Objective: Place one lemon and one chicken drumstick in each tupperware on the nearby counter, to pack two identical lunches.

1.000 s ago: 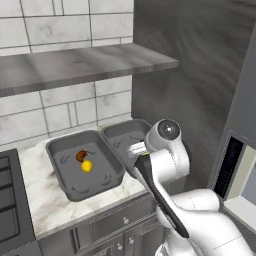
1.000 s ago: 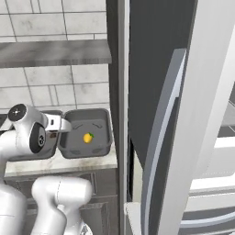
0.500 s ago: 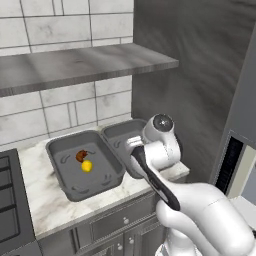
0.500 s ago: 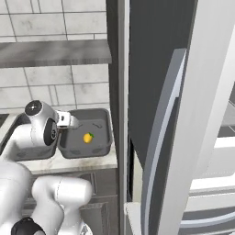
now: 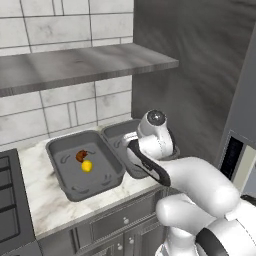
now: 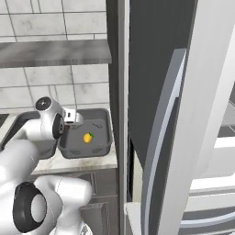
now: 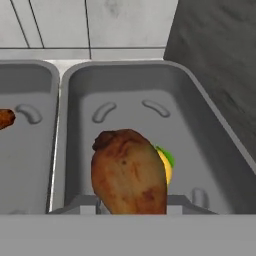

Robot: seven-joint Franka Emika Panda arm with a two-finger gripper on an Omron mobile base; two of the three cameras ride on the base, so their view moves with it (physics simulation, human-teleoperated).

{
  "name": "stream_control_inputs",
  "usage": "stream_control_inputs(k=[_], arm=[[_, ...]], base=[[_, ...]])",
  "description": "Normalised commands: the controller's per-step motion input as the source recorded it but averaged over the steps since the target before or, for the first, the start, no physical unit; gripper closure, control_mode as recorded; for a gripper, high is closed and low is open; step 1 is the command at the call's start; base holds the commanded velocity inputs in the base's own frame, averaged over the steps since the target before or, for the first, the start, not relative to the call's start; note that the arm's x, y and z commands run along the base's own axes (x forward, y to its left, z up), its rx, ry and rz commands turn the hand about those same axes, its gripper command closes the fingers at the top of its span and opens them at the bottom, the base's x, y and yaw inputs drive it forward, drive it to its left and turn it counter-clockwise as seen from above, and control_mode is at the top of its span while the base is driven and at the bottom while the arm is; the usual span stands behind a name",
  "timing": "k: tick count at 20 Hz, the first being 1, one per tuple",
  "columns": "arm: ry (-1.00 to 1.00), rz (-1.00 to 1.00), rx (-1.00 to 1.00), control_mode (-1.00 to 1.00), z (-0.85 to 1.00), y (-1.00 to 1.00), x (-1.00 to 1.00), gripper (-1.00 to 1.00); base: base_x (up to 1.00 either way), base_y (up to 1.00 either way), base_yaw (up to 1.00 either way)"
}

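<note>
My gripper (image 7: pixel 131 202) is shut on a reddish-brown chicken drumstick (image 7: pixel 129 172) and holds it above the right tupperware (image 7: pixel 210 150). A lemon (image 7: pixel 166 164) lies in that tray, partly hidden behind the drumstick. In the right base view the gripper (image 6: pixel 73 118) hangs over the left edge of the right tupperware (image 6: pixel 106 137), beside the lemon (image 6: pixel 87 137). The left tupperware (image 5: pixel 60 172) holds another chicken drumstick (image 5: pixel 81 156) and another lemon (image 5: pixel 87 166). Both trays stand side by side on the pale counter (image 5: pixel 40 197).
A grey wall shelf (image 5: pixel 75 62) hangs over the counter against the tiled wall. A tall dark panel (image 5: pixel 200 75) closes the counter's right end. A stove (image 5: pixel 7 200) lies to the left. A fridge door with a long handle (image 6: pixel 160 142) stands at the right.
The arm has shifted the hand with the drumstick slightly further in over the right tupperware. The things in the trays have not moved.
</note>
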Motion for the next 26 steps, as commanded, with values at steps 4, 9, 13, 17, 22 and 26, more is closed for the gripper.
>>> stream_control_inputs(k=[4,9,13,17,22,26], arm=[[0.0,0.0,0.0,-1.0,-0.32,0.0,0.34,1.0],[0.0,0.0,0.0,-1.0,-0.31,0.0,0.36,1.0],[0.01,0.0,0.0,-1.0,-0.21,0.0,0.34,1.0],[0.05,0.0,0.0,-1.0,-0.21,0.0,0.33,1.0],[0.08,0.0,0.0,-1.0,-0.24,0.0,0.33,1.0],[0.06,0.0,0.0,-1.0,-0.22,0.04,0.36,1.0]], base=[[0.0,0.0,0.0],[0.0,0.0,0.0],[0.0,0.0,0.0],[0.0,0.0,0.0],[0.0,0.0,0.0],[0.0,0.0,0.0]])
